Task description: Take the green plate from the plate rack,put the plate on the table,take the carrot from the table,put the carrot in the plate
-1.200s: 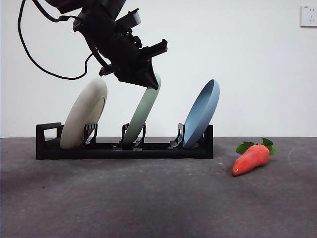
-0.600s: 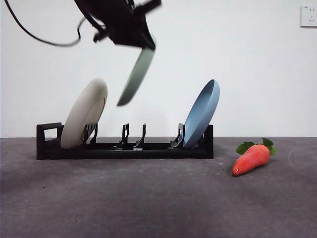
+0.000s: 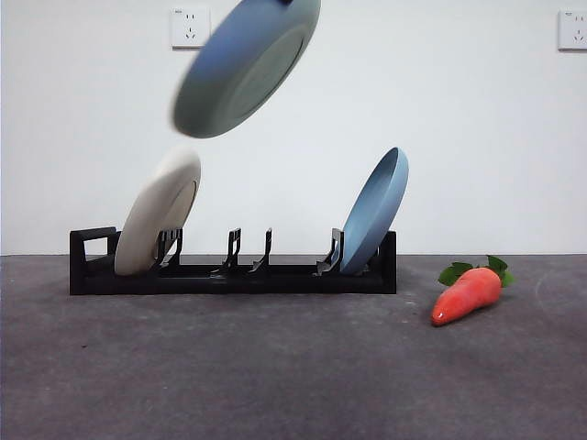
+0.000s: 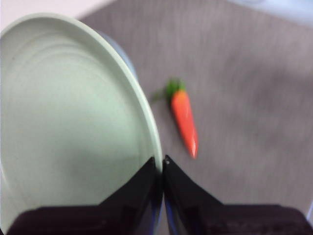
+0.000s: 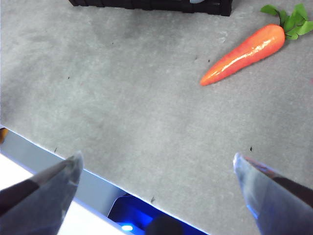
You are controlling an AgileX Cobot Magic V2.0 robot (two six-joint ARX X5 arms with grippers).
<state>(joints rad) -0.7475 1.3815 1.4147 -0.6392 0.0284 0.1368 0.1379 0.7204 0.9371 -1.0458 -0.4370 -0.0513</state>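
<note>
Left gripper (image 4: 162, 164) clamped on green plate (image 3: 246, 66) rim, seemingly high above plate rack (image 3: 234, 273), right gripper (image 5: 156, 166) spread wide over surface (image 5: 122, 98), near carrot (image 5: 244, 49)

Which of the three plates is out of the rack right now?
The green plate, held in the air by the left gripper. The cream-white plate and blue plate stand in the plate rack.
</note>
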